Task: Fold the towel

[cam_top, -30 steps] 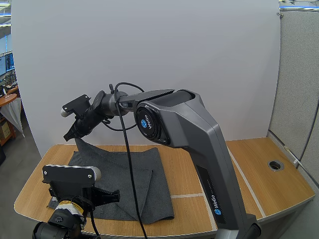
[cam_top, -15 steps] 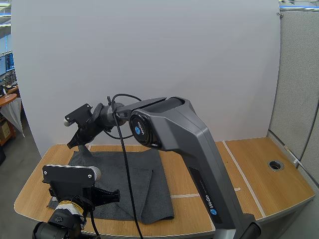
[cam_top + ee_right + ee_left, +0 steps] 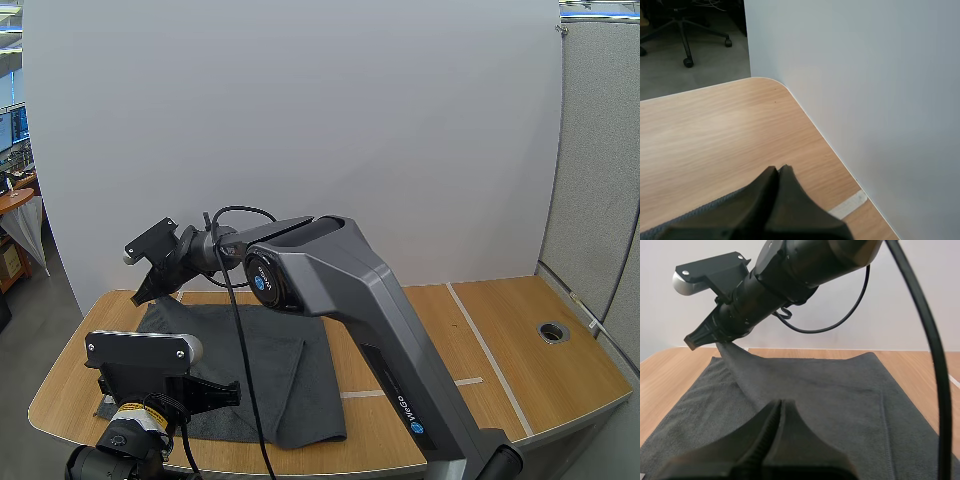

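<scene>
A dark grey towel (image 3: pixel 250 350) lies on the left part of the wooden table (image 3: pixel 500 340), with a folded layer along its right side. My right gripper (image 3: pixel 148 290) reaches across to the towel's far left corner and is shut on it, holding that corner a little above the table. The left wrist view shows this pinch, the right gripper (image 3: pixel 695 340) lifting the cloth (image 3: pixel 815 390) into a small peak. Beside my right gripper (image 3: pixel 779 170) a strip of grey towel edge (image 3: pixel 685 217) shows. My left gripper (image 3: pixel 228 393) hovers over the towel's near edge, its fingers (image 3: pixel 781 404) together as one wedge.
A white board stands along the table's far edge. The table's right half is bare wood with a round cable hole (image 3: pixel 553 331) and white tape lines (image 3: pixel 470 380). The rounded far left table corner (image 3: pixel 765 82) lies just beyond the right gripper.
My right gripper has carried the towel corner down and towards the far left of the table, so the raised cloth lies lower and flatter. The left gripper has not moved.
</scene>
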`<state>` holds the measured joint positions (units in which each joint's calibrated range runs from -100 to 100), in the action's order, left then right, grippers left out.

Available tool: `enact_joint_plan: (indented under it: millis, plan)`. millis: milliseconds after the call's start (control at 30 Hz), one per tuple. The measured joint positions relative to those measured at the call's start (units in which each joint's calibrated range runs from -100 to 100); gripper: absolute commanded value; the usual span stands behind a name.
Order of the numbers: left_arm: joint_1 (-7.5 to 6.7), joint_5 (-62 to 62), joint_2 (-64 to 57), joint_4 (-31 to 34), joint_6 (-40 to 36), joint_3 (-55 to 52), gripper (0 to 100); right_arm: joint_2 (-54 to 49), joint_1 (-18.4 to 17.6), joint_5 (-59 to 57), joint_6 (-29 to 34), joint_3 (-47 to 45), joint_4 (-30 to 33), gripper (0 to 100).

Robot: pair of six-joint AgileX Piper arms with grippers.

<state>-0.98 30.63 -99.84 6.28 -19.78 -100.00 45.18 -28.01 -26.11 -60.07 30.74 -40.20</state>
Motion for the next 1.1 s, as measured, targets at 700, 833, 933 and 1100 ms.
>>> enact_joint_plan:
  millis: [700, 833, 933, 1100]
  plan:
    - [0.00, 0.00, 0.00, 9.05, -0.08, 0.00, 0, 2.49, -0.83, 1.27, 0.00, 1.69, 0.00, 0]
    - [0.00, 0.00, 0.00, 10.26, -0.08, 0.00, 0, 2.49, -0.92, 1.27, 0.00, 1.69, 0.00, 74]
    - [0.00, 0.00, 0.00, 10.26, -0.08, 0.00, 0, 2.49, -0.92, 1.11, -0.03, 1.69, -0.10, 100]
    - [0.00, 0.00, 0.00, 10.26, -0.08, 0.00, 0, 2.49, -0.92, -2.26, -0.37, 1.69, -0.10, 100]
